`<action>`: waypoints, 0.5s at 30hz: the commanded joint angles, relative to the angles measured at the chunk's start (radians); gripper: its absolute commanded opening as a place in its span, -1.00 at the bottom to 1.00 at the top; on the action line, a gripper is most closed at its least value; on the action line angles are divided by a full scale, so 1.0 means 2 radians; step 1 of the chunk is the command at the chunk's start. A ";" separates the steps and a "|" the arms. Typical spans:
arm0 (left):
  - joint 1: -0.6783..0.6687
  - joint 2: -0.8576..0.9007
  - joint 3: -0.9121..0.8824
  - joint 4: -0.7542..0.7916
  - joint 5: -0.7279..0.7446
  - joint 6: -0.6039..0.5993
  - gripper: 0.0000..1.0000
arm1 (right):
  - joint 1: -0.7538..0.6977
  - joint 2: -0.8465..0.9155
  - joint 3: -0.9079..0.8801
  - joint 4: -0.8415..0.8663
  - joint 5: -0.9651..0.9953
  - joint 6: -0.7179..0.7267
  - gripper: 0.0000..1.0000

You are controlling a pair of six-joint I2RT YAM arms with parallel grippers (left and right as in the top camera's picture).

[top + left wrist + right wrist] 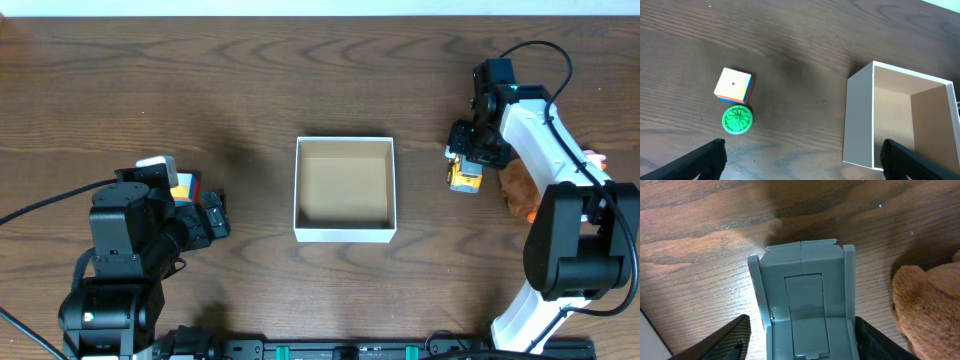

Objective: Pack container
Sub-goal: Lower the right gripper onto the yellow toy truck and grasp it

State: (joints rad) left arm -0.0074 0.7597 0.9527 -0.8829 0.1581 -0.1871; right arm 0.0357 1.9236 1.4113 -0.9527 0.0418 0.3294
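Observation:
The container [345, 233] is a square white box with a tan inside, standing in the middle of the table with nothing in it; its near wall [860, 120] shows in the left wrist view. My right gripper [466, 160] points down over a small yellow and grey toy [464, 178]. In the right wrist view the toy's grey body [805, 290] lies between the fingers of that gripper [802, 340]: the right finger is against it and a narrow gap remains at the left finger. My left gripper [802, 160] hangs wide open above bare wood, left of the container.
A multicoloured cube [733, 86] and a green ribbed disc [737, 120] lie left of the container, near my left gripper [212, 220]. A brown plush toy [930, 305] sits right beside the grey toy, under my right arm [518, 190].

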 commanded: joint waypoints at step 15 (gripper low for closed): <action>0.002 0.002 0.008 0.000 0.003 -0.001 0.96 | -0.001 0.004 -0.005 -0.002 0.001 0.003 -0.14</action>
State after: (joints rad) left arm -0.0074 0.7597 0.9527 -0.8829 0.1585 -0.1871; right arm 0.0360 1.9236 1.4113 -0.9558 0.0410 0.3313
